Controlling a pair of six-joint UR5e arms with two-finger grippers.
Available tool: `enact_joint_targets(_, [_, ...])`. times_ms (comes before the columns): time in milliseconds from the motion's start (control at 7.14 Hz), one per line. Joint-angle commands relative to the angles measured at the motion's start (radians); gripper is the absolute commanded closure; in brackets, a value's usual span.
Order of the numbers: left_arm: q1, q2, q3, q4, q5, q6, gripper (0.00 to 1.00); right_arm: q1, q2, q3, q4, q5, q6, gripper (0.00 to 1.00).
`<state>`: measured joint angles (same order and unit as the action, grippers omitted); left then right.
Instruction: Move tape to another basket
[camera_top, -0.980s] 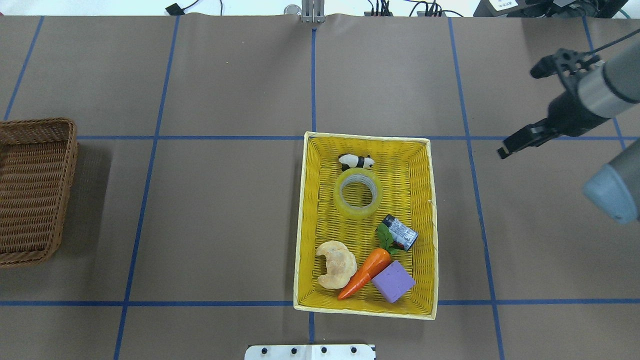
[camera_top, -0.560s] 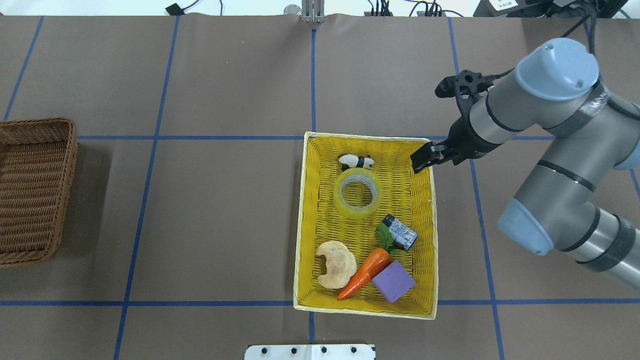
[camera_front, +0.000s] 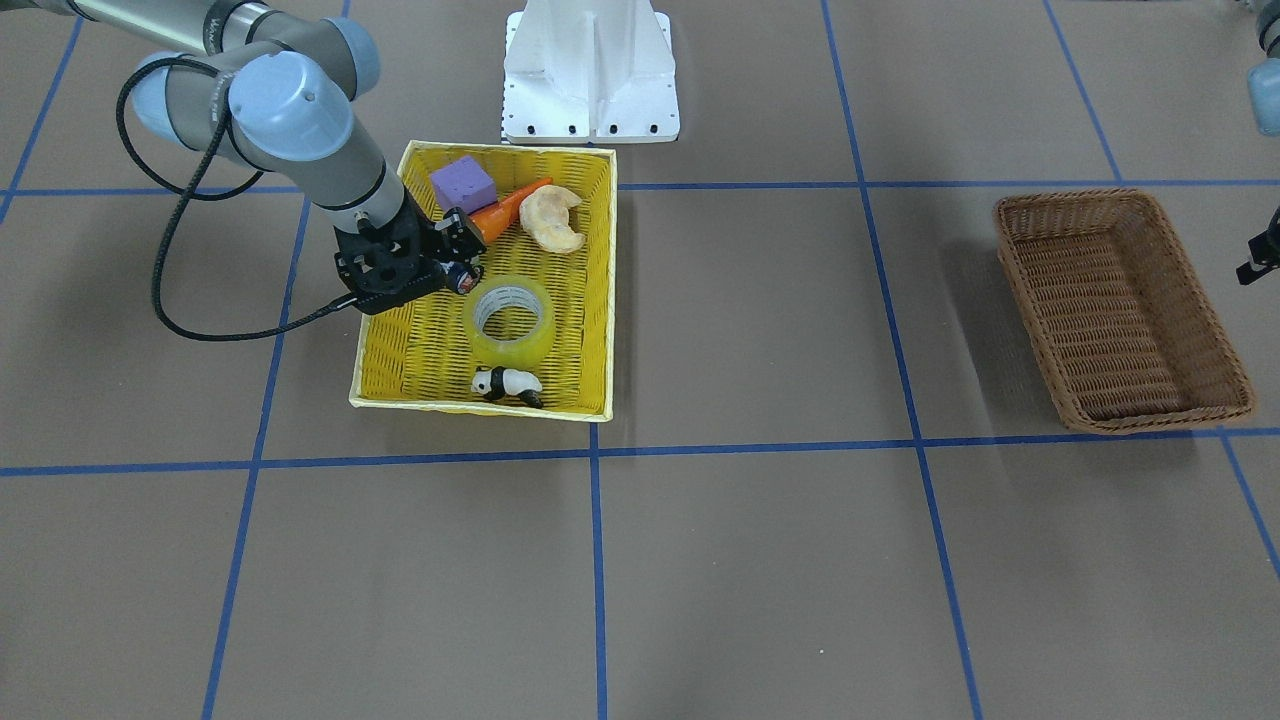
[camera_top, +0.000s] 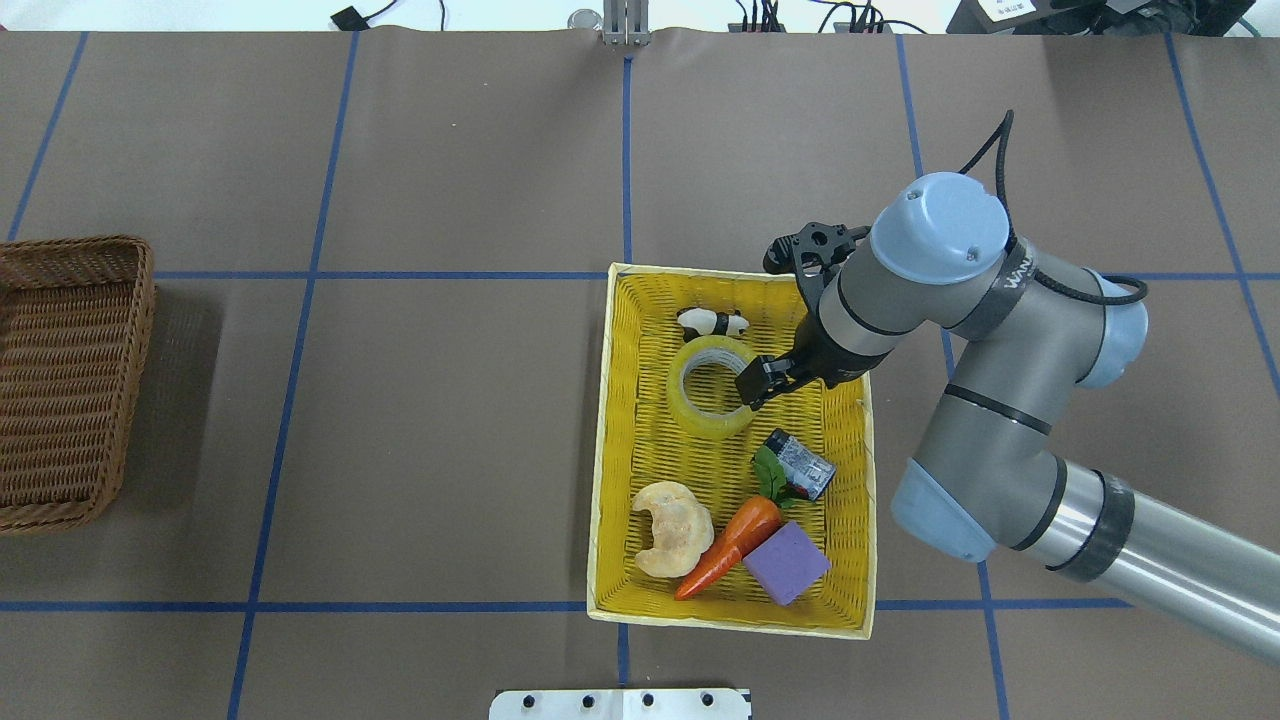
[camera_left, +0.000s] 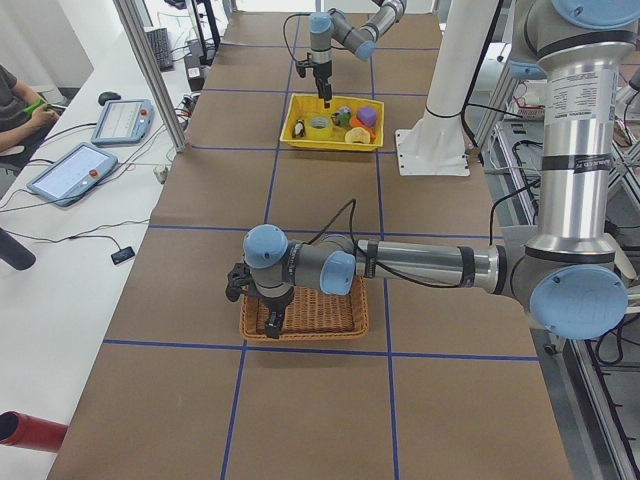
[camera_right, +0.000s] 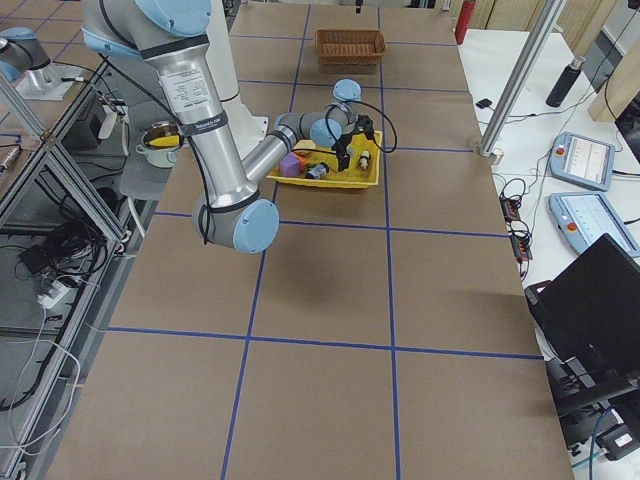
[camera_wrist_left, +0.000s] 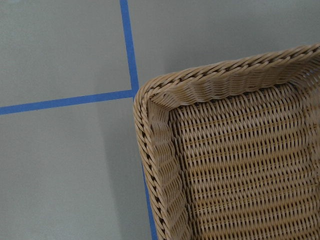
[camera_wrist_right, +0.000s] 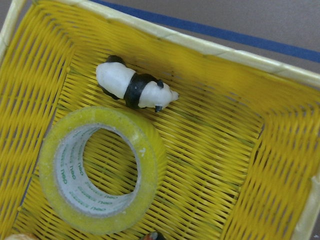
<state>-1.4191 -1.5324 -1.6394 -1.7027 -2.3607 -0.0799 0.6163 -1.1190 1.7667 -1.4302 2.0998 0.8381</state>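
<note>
Hovering right gripper (camera_top: 755, 384): hung over the yellow basket (camera_top: 622, 450), beside the tape (camera_top: 712, 427) — opening could not be told.
tape: lay flat inside the yellow basket.
brown basket (camera_top: 60, 380), left gripper (camera_left: 273, 323): both well apart from the tape — opening unclear.

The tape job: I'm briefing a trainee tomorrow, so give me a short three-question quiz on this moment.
1. True or false: the tape lies flat, hole upward, in the yellow basket.
2. Which thing lies nearest the tape? A: panda figure. B: purple block. C: croissant.
3. Which arm's gripper hangs over the yellow basket?

Key: 1 true. 2 A. 3 the right gripper.
</note>
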Motion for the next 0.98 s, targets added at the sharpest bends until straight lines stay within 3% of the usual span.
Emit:
enact_joint_targets(0, [0.003,0.002,0.0,0.0,-0.002,0.0,0.02,-0.016,0.062,-0.085,0.004,-0.003,0.024,0.03])
enact_joint_targets(840, [0.003,0.014,-0.01,-0.034,-0.006,-0.003,0.02,0.003,0.119,-0.191,0.007,-0.001,0.11,0.17])
